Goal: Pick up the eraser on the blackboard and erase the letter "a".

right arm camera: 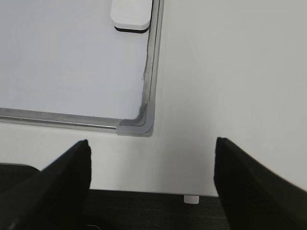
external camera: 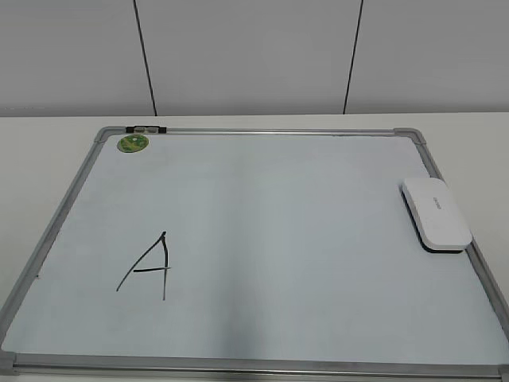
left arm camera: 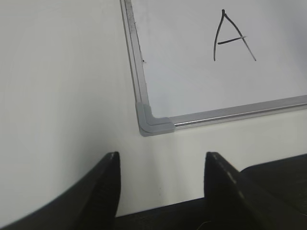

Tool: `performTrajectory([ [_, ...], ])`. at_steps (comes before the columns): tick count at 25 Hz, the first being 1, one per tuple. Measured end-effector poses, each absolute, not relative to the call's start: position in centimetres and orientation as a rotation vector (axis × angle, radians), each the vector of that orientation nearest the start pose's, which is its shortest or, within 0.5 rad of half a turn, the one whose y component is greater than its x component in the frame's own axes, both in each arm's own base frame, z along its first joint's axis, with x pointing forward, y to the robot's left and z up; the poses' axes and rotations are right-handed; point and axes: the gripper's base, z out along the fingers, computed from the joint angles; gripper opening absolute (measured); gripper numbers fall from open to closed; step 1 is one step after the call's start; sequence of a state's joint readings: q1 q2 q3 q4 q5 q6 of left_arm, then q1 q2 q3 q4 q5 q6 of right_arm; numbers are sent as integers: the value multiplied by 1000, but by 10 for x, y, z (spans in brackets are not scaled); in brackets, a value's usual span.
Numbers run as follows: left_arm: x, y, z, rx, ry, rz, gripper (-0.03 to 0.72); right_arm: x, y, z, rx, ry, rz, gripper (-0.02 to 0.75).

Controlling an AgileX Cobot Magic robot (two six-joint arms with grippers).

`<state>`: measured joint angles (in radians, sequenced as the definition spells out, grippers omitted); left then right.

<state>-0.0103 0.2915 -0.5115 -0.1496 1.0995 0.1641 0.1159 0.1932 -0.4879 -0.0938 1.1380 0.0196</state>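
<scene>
The blackboard (external camera: 270,199) is a white dry-erase board with a silver frame, lying flat on the white table. The white eraser (external camera: 435,214) lies on its right edge, dark underside down; its near end shows in the right wrist view (right arm camera: 130,14). A large black capital "A" (external camera: 147,267) is drawn at the lower left and shows in the left wrist view (left arm camera: 232,38). No small lowercase "a" is visible. My left gripper (left arm camera: 162,160) is open and empty before the board's near left corner. My right gripper (right arm camera: 152,148) is open and empty before the near right corner. Neither gripper appears in the exterior view.
A round green sticker (external camera: 133,143) and a small black clip (external camera: 146,128) sit at the board's far left corner. White table surrounds the board, with a white panelled wall behind. The table's near edge over dark floor shows in both wrist views.
</scene>
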Motion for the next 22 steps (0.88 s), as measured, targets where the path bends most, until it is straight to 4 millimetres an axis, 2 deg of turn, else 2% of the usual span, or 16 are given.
performTrajectory([
  [10,35,-12,274,189,2336,-114,408,19,-6,267,-113,2305,-49,592],
  [22,4,-12,278,191,2135,-90,406,-1,-8,268,33,2169,-103,592],
])
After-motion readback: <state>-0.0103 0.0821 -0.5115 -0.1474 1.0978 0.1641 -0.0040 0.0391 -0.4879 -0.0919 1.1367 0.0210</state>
